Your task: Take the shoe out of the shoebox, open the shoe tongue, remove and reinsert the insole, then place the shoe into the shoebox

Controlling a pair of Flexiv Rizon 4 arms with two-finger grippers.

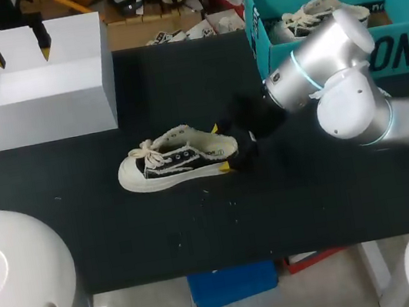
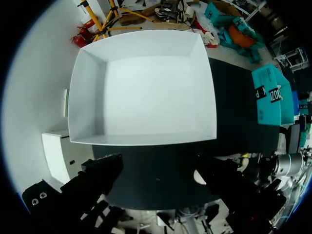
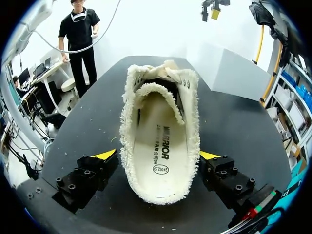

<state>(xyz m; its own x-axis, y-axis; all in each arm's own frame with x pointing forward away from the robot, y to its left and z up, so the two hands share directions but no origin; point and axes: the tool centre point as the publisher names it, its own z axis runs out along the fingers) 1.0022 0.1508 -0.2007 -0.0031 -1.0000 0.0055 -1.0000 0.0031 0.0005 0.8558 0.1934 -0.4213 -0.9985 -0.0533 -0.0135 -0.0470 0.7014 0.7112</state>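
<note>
- Head view: the sneaker lies on the black table, outside the white shoebox, over which my left gripper hangs.
- Left wrist view: its fingers stand apart, holding nothing.
- Right wrist view: my right gripper, open, straddles the heel; I should close squarely, low.

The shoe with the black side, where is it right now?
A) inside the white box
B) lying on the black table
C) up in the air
B: the shoe lies on its sole on the black table, outside the white box.
</note>
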